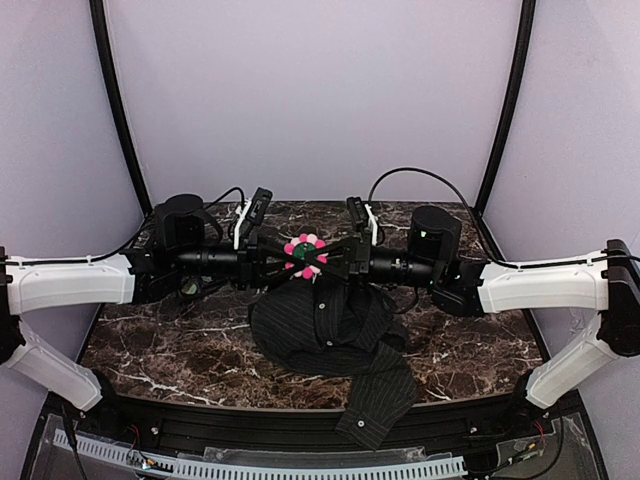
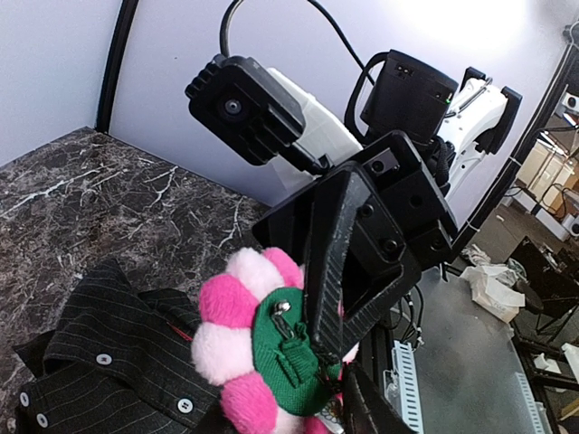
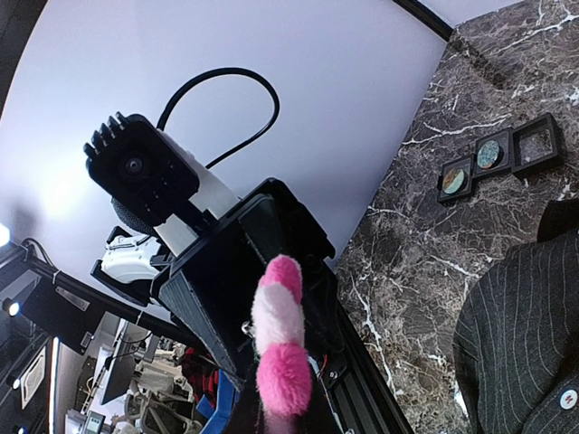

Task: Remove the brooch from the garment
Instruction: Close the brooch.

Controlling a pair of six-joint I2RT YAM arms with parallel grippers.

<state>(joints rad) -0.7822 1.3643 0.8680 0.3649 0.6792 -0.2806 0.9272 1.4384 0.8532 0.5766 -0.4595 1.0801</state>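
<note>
Where the two arms meet in mid-air, the right gripper (image 1: 320, 262) is clamped on the brooch (image 1: 305, 255), likely presenting its green back to the left gripper (image 1: 288, 258), whose grip I cannot tell. The striped shirt (image 1: 330, 325) lies below on the marble table (image 1: 170, 340), seemingly already freed. No writing is legible.

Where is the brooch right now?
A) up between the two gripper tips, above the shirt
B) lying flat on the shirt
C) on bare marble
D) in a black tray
A: the top view shows the brooch between the tips of the left gripper and right gripper, over the shirt; in the left wrist view the right gripper's fingers pinch its green back.
</note>
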